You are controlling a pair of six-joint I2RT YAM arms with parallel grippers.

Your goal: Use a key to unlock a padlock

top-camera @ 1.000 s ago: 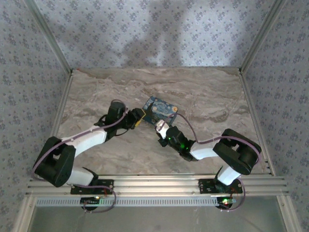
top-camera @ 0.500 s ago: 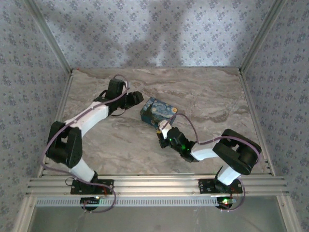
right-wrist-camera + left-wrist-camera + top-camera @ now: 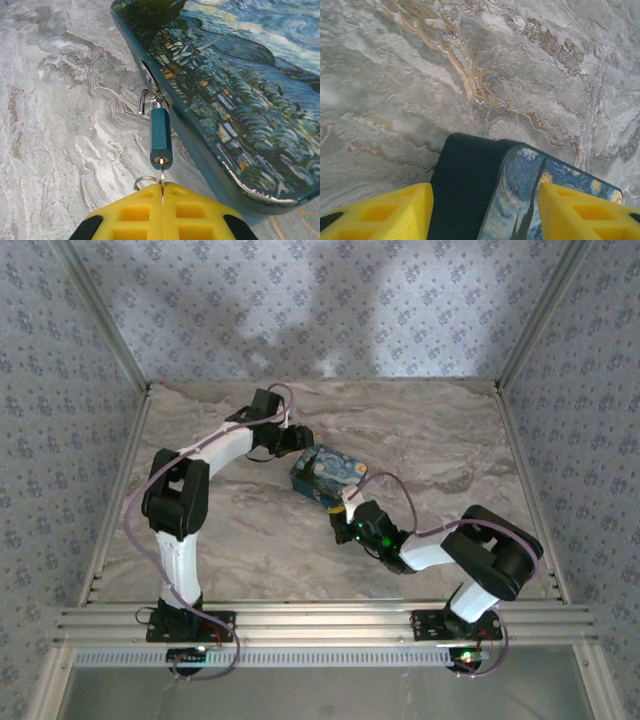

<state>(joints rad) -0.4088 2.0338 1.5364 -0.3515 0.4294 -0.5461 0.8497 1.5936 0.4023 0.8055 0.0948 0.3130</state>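
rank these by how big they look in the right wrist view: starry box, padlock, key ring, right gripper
1. starry box, largest, though cut off by the frame
2. right gripper, very close to the camera, so it looks bigger than it is
3. padlock
4. key ring, smallest, partly hidden behind the gripper

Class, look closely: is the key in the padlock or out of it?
In. The key runs from the shut right claw straight into the near end of the padlock.
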